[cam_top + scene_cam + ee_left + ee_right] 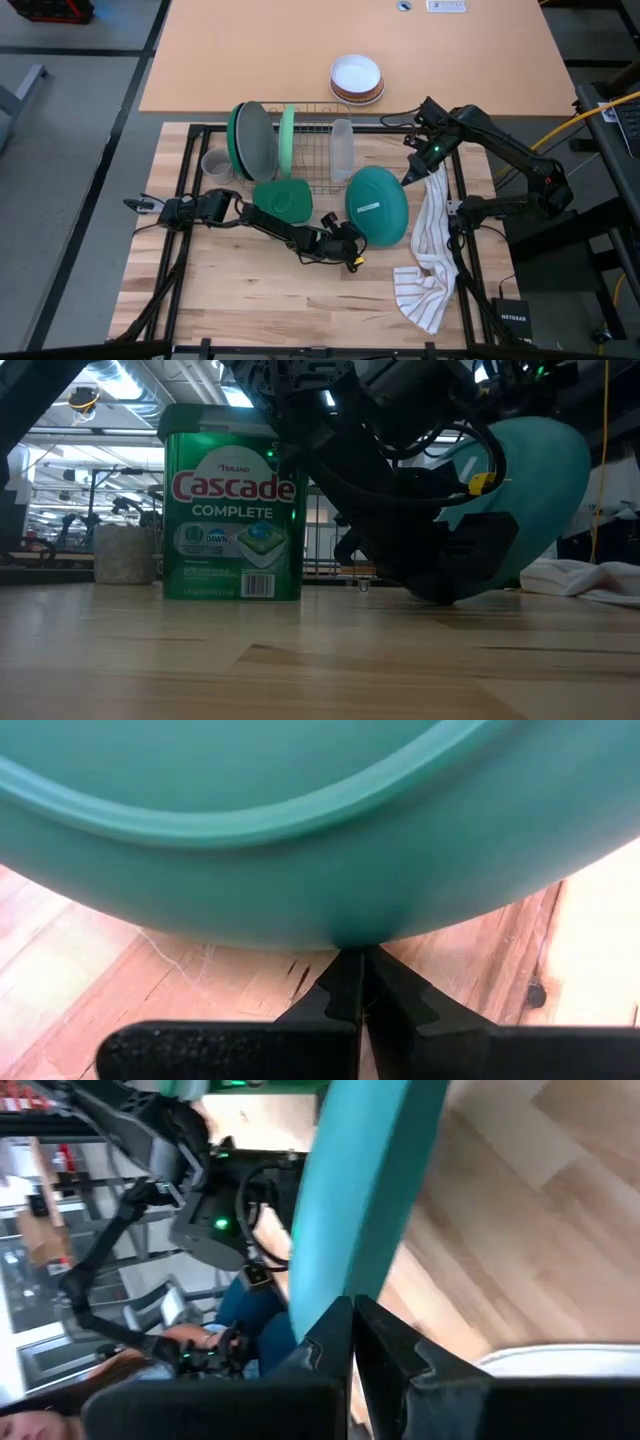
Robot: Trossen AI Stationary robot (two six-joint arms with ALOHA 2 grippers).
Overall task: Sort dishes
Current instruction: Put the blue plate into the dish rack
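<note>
- Teal plate [378, 205] sits centre-right of the high frame, just right of the wire rack [310, 150], tipped up on edge on the counter [250, 290]; not yet racked.
- Left gripper [352, 252] at lower centre of the high frame, fingers [345, 1005] closed, tips right at the teal plate's lower rim; cannot tell if the rim is pinched or only touched.
- Right gripper [408, 178] at the plate's upper right edge, fingers [330, 1350] closed; the plate edge runs right by the tips, grip unclear.
- Done so far, as I judge: dark green plate [238, 140], grey plate [257, 140] and light green plate [288, 138] stand upright in the rack, upper centre-left.
- Left to do: teal plate, maybe the grey mug [216, 165] at the rack's left.
- Teal plate's long axis runs roughly top to bottom in the high frame, face tilted toward the right.
- White towel [428, 265] lies lower right.
</note>
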